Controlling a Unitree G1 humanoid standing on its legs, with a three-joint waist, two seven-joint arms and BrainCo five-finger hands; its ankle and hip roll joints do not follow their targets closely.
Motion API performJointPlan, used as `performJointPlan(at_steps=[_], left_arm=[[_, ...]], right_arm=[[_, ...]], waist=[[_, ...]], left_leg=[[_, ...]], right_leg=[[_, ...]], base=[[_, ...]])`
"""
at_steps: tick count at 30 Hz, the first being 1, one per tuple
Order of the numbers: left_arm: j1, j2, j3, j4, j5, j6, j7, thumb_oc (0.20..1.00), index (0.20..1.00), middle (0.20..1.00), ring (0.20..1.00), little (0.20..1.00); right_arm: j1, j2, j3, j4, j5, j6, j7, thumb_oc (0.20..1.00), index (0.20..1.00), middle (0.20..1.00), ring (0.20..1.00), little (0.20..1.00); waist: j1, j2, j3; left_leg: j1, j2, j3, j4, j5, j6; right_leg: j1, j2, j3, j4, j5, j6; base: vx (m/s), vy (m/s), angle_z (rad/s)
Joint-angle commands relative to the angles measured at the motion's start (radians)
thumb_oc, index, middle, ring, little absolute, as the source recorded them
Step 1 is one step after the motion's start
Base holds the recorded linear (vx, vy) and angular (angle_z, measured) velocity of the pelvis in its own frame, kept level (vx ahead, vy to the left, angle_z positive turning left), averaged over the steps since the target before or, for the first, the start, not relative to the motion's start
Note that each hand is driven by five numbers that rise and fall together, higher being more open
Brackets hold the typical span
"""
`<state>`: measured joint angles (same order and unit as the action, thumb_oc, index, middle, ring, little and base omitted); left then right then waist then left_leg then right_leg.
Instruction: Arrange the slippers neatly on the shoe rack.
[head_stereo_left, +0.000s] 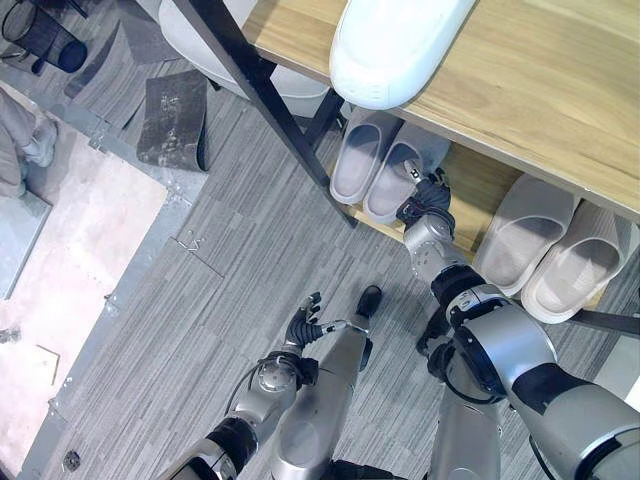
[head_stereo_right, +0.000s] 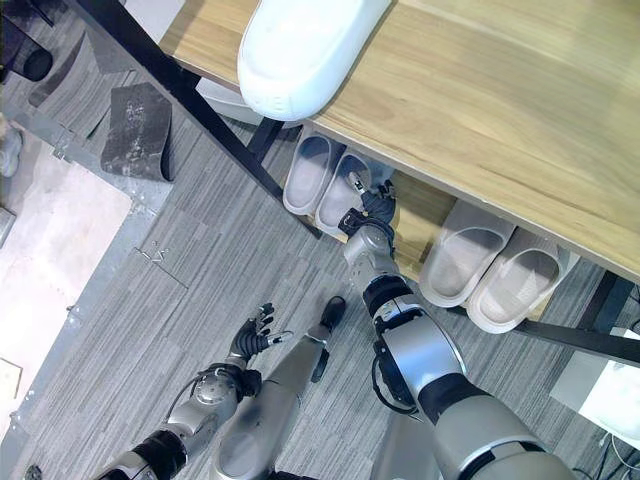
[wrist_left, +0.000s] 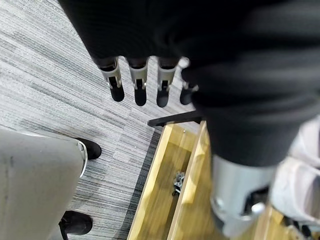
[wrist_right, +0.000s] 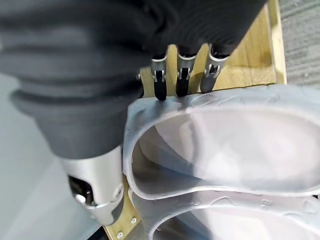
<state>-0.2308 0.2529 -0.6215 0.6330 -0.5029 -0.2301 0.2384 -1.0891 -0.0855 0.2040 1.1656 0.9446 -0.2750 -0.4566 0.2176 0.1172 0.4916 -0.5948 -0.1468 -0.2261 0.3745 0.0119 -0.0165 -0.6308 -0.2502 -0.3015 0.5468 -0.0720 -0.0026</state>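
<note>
Two hands: right hand (head_stereo_right: 368, 208) fingers straight against pale slipper (head_stereo_right: 340, 205); left hand (head_stereo_left: 303, 325) relaxed, empty.

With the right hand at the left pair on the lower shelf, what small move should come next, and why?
Probably draw the right hand back off the slipper. The pair already sits side by side on the lower shelf, and straight fingers merely rest on its rim.
</note>
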Motion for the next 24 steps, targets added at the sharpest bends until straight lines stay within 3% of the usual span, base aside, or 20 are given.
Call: performJointPlan(at_steps=[1,4,7,8,10,14,20,21,22,24], left_arm=[[-0.009,0.044,-0.021,-0.045,-0.017,-0.019,-0.004,1.000,1.000,1.000,1.000,1.000],[-0.003,0.045,-0.016,-0.040,-0.012,-0.017,-0.005,1.000,1.000,1.000,1.000,1.000],[0.019,0.043,0.009,-0.037,-0.010,-0.020,-0.001,1.000,1.000,1.000,1.000,1.000],[0.031,0.040,0.025,-0.020,-0.006,-0.016,0.002,1.000,1.000,1.000,1.000,1.000],[0.045,0.036,0.033,-0.002,-0.004,-0.014,0.005,1.000,1.000,1.000,1.000,1.000],[0.079,0.030,0.062,0.009,0.004,0.017,0.006,1.000,1.000,1.000,1.000,1.000],[0.115,0.025,0.108,0.000,0.034,0.039,-0.008,1.000,1.000,1.000,1.000,1.000],[0.136,0.030,0.126,-0.029,0.048,0.042,-0.016,1.000,1.000,1.000,1.000,1.000],[0.136,0.030,0.126,-0.030,0.049,0.043,-0.016,1.000,1.000,1.000,1.000,1.000],[0.186,0.042,0.164,-0.065,0.066,0.041,-0.043,1.000,1.000,1.000,1.000,1.000]], right_arm=[[-0.077,0.028,-0.017,-0.066,-0.023,0.010,0.080,1.000,1.000,1.000,1.000,1.000],[-0.068,-0.003,0.003,-0.061,-0.102,0.029,0.071,1.000,1.000,1.000,1.000,1.000],[-0.024,-0.044,0.061,-0.129,-0.275,0.064,0.051,1.000,1.000,1.000,1.000,1.000],[0.002,-0.075,0.099,-0.156,-0.392,0.090,0.041,1.000,1.000,1.000,1.000,1.000],[0.032,-0.086,0.121,-0.195,-0.480,0.112,0.028,1.000,1.000,1.000,1.000,1.000],[0.200,-0.051,0.096,-0.277,-0.482,0.113,0.026,1.000,1.000,1.000,1.000,1.000],[0.422,-0.067,0.139,-0.448,-0.536,0.121,0.074,1.000,1.000,1.000,1.000,1.000],[0.544,-0.075,0.161,-0.569,-0.541,0.113,0.118,1.000,1.000,1.000,1.000,1.000],[0.545,-0.075,0.161,-0.570,-0.542,0.114,0.118,1.000,1.000,1.000,1.000,1.000],[0.701,-0.126,0.182,-0.697,-0.547,0.103,0.224,1.000,1.000,1.000,1.000,1.000]], waist=[[0.047,-0.007,0.009],[0.041,-0.011,0.009],[0.021,-0.026,0.005],[0.005,-0.040,-0.001],[-0.012,-0.052,-0.012],[-0.060,-0.087,-0.061],[-0.096,-0.115,-0.131],[-0.110,-0.121,-0.151],[-0.112,-0.121,-0.154],[-0.127,-0.128,-0.199]], left_leg=[[0.036,-0.025,0.009,0.070,-0.130,0.023],[0.048,-0.021,0.009,0.065,-0.130,0.021],[0.077,-0.009,0.016,0.051,-0.128,0.018],[0.087,-0.006,0.019,0.029,-0.096,0.016],[0.115,0.002,0.023,0.006,-0.094,0.015],[0.228,0.035,0.042,-0.089,-0.083,0.008],[0.324,0.058,0.055,-0.184,-0.057,-0.001],[0.365,0.067,0.062,-0.213,-0.055,-0.004],[0.363,0.067,0.061,-0.216,-0.051,-0.003],[0.421,0.075,0.071,-0.274,-0.038,-0.003]], right_leg=[[0.109,-0.021,0.021,-0.029,-0.106,0.099],[0.120,-0.019,0.020,-0.035,-0.103,0.099],[0.152,-0.009,0.021,-0.061,-0.094,0.098],[0.169,-0.004,0.016,-0.093,-0.055,0.093],[0.195,0.005,0.016,-0.119,-0.044,0.094],[0.312,0.036,0.015,-0.235,-0.006,0.104],[0.417,0.062,0.004,-0.350,0.028,0.114],[0.457,0.072,0.006,-0.384,0.031,0.117],[0.456,0.072,0.005,-0.387,0.034,0.117],[0.506,0.089,0.002,-0.443,0.043,0.124]], base=[[0.02,-0.019,0.04],[0.01,-0.006,0.04],[-0.01,0.008,0.02],[-0.05,0.030,0.00],[0.02,0.006,-0.07],[0.10,-0.022,-0.16],[0.14,-0.033,-0.15],[0.14,-0.036,-0.13],[0.20,-0.044,-0.15],[0.17,-0.026,-0.18]])
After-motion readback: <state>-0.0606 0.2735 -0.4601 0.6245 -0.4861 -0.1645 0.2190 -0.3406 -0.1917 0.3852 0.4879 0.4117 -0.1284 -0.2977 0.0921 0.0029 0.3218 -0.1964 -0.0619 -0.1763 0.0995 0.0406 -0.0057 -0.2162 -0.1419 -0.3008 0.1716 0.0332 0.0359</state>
